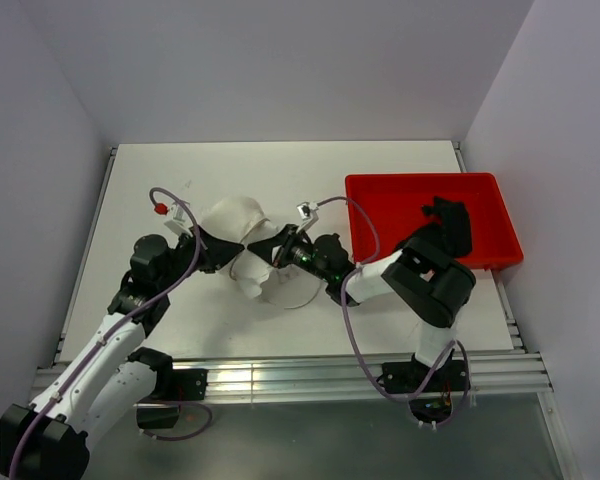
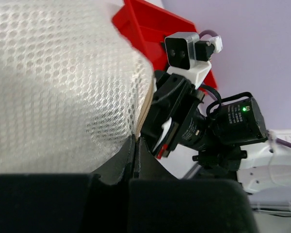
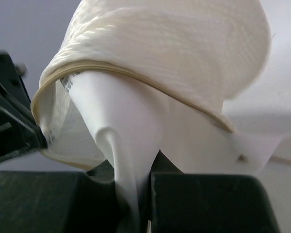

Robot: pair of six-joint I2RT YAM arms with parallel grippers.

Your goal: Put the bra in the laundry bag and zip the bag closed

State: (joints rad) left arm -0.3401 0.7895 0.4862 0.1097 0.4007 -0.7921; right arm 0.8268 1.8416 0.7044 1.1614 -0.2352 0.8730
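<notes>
The white mesh laundry bag (image 1: 235,216) is held up above the table, between the two grippers. My left gripper (image 1: 223,252) is shut on the bag's rim; in the left wrist view the mesh (image 2: 58,82) fills the left side and the jaws (image 2: 136,148) pinch its edge. My right gripper (image 1: 263,250) faces it from the right and is shut on the bra, a smooth white fabric (image 3: 126,126). The bra runs from my right gripper (image 3: 136,182) up under the bag's beige rim band (image 3: 136,77) into the opening. The bag's lid and zip pull are hidden.
A red rectangular bin (image 1: 420,181) stands at the right of the table, with something black (image 1: 450,215) inside it. It also shows in the left wrist view (image 2: 145,24). My right arm's elbow (image 1: 435,280) overlaps the bin's front edge. Walls close the table's far and side edges.
</notes>
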